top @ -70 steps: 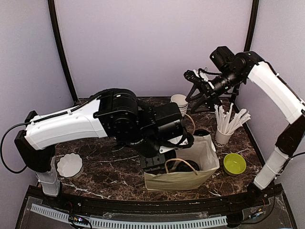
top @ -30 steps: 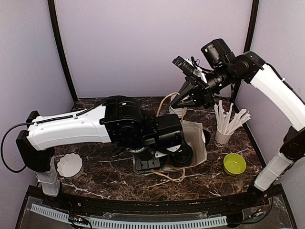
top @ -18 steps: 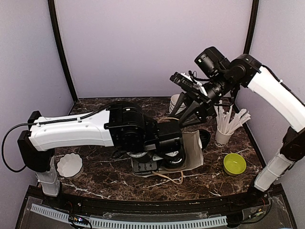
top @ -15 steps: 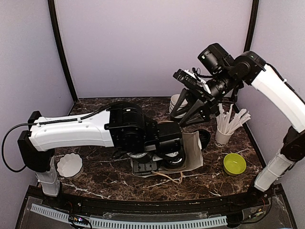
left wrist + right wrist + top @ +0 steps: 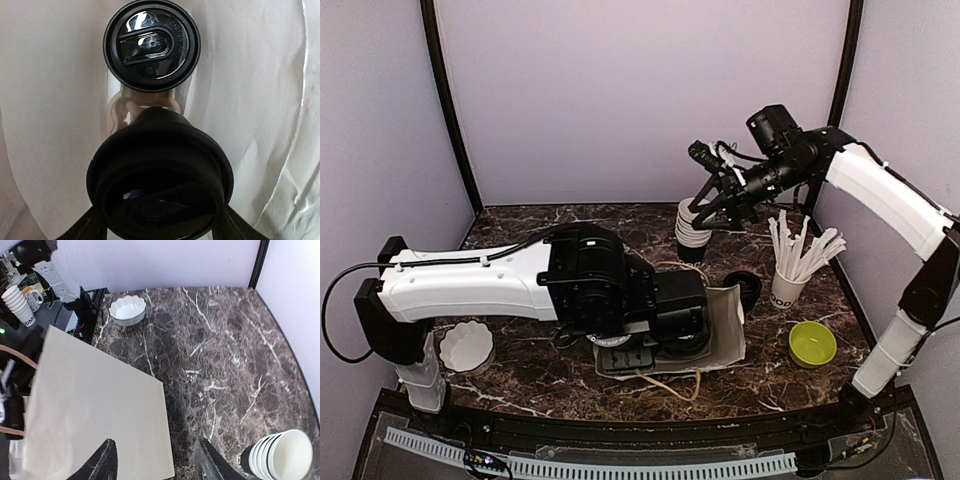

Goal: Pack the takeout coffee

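The beige paper bag (image 5: pixel 725 325) stands open on the dark marble table (image 5: pixel 540 385). The bulky white-and-black left arm (image 5: pixel 590 290) sprawls over the bag's left end, so nothing gets in from that side. Inside the bag, a black-lidded paper cup (image 5: pixel 160 185) fills the near space and a second lidded cup (image 5: pixel 151 45) sits just behind it, with the paper walls close on both sides. Behind the bag stands a stack of black-banded paper cups (image 5: pixel 691 230). The right gripper (image 5: pixel 708 205) hangs above that stack, fingers spread around nothing. Right of the bag, a loose black lid (image 5: pixel 746 288), a cup of white sticks (image 5: pixel 788 285) and a green bowl (image 5: pixel 812 343) leave only narrow lanes. Left of the bag, past the arm, bare marble runs to a white scalloped bowl (image 5: pixel 466 346).
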You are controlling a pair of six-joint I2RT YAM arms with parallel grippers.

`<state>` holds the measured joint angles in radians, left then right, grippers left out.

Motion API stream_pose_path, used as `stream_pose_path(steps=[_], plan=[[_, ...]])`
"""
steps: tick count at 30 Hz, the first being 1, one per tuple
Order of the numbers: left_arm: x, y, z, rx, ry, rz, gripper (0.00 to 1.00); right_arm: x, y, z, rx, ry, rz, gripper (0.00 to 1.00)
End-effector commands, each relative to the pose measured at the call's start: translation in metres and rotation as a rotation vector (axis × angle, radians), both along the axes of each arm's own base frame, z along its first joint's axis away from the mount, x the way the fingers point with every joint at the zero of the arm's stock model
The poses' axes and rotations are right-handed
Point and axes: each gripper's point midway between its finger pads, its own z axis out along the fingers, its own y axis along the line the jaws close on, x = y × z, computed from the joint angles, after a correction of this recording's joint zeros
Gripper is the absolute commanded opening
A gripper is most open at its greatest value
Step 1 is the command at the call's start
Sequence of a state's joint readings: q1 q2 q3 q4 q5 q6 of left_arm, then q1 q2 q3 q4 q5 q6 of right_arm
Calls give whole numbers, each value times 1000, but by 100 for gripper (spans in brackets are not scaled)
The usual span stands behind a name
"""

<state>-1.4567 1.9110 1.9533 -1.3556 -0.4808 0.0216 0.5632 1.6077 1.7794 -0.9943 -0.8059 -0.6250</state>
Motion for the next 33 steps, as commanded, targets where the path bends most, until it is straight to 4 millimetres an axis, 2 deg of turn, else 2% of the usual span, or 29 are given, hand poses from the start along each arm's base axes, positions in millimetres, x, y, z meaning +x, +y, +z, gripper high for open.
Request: stream_pose_path(steps=[1,5,12,19,33], plan=[[6,8,6,12,-62,17,45,21,14,-51,-69,76,-19,51],[11,7,14,-42,-115,9,45,15,14,-83,-110,142,-16,51],[9,2,14,-94,-117,-56,45,0,15,-115,-167,159,-15,50],[6,3,7,-103,-109,-91,45,-16,18,-122,-170,176,16,50],[-3,-2,-8,-146,-67,-135,44,-5,25,-128,-199,186,23,50]])
